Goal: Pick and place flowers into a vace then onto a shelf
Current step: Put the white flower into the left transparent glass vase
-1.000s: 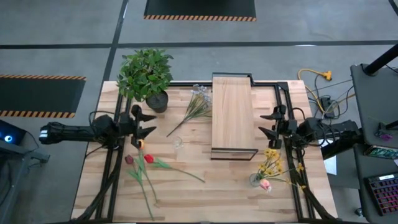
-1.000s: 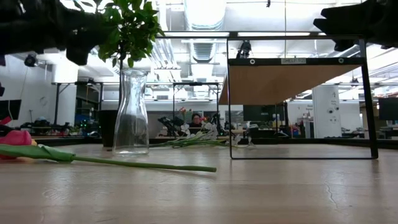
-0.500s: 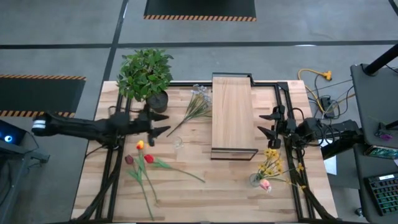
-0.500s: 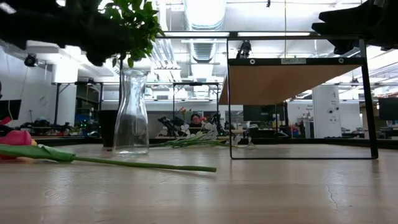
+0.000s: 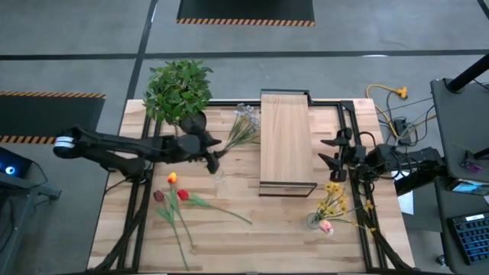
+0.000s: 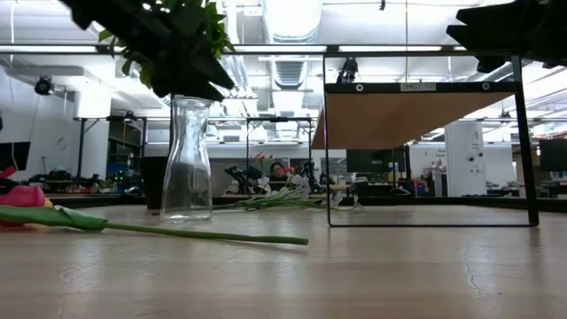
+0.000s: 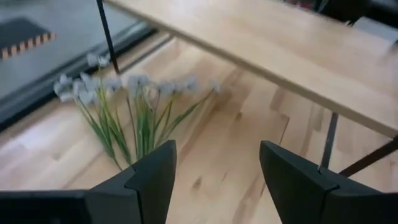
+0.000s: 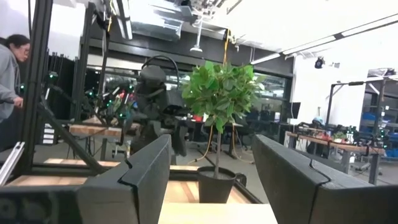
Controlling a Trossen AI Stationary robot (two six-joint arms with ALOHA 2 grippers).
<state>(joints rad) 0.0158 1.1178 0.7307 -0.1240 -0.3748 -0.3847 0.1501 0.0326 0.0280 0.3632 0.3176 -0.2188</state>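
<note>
Left fingers (image 7: 214, 180) advanced — pale sprigs (image 7: 127, 102) just ahead.

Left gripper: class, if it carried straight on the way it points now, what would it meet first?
Probably the white sprigs lying ahead of the open left gripper; the shelf stands beyond them. Depth is hard to judge.

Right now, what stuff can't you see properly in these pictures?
- Glass vase: in the low view its mouth shows, but from above it is only a faint glint.
- Left gripper: in the high view it is too small to judge its fingers.
- Red and pink tulips: the low view's edge cuts off the blooms.
- Yellow flowers: too small from above to count.
- Right gripper: open, holding nothing.
</note>
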